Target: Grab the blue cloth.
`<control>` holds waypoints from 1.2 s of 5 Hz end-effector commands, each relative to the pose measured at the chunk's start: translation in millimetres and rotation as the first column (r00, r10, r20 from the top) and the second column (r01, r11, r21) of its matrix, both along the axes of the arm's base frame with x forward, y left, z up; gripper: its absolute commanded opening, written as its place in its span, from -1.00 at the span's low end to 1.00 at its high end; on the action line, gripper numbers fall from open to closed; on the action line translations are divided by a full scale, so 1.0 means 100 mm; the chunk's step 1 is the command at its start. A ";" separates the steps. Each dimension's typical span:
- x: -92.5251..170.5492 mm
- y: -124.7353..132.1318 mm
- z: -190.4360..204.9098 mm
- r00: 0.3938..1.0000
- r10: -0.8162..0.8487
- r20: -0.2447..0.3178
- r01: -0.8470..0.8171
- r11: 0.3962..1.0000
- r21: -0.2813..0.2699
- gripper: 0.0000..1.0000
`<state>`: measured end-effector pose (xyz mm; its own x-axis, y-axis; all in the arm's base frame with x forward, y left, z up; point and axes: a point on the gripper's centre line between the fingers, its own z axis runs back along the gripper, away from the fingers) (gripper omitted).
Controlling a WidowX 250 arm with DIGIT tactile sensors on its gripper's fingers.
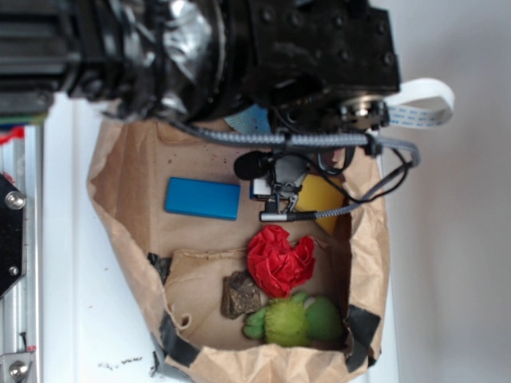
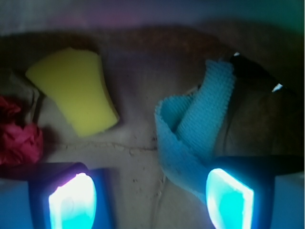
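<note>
One blue cloth (image 2: 195, 129) lies crumpled on the brown paper (image 2: 138, 90), its lower end below the right finger (image 2: 228, 198). Spread wide, the gripper (image 2: 150, 200) holds nothing. Left sit a yellow sponge (image 2: 74, 90) and red paper ball (image 2: 19, 138).

An open paper bag (image 1: 128, 191) lies on the table (image 1: 72, 263), and everything sits in it. The cloth (image 1: 249, 120) lies at the far edge, mostly under the arm (image 1: 239, 48). Nearer than that, a flat block (image 1: 203, 198) lies left, a sponge (image 1: 321, 195) right, with the tool (image 1: 279, 187) between them. In the wrist view one finger (image 2: 228, 198) hangs above the cloth's (image 2: 193, 136) lower edge. Nearer the front edge come a crumpled ball (image 1: 279, 259), then a rock-like lump (image 1: 240, 294) left and a plush toy (image 1: 294, 320) right.
</note>
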<state>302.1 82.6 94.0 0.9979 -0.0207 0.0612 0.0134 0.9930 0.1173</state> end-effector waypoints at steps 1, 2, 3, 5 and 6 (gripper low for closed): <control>0.16 0.22 0.05 0.994 0.016 0.107 -0.024 0.997 0.072 1.00; 0.18 0.26 -0.01 0.992 0.020 0.121 -0.033 0.993 0.110 1.00; 0.18 0.26 -0.03 0.990 0.020 0.139 -0.036 0.993 0.117 1.00; 0.18 0.24 -0.23 0.992 -0.002 0.125 -0.018 0.988 0.156 1.00; 0.09 0.23 -0.28 0.995 -0.028 0.096 0.012 0.987 0.163 1.00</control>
<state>303.8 102.8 50.7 0.9931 -0.0504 0.1055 0.0211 0.9648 0.2622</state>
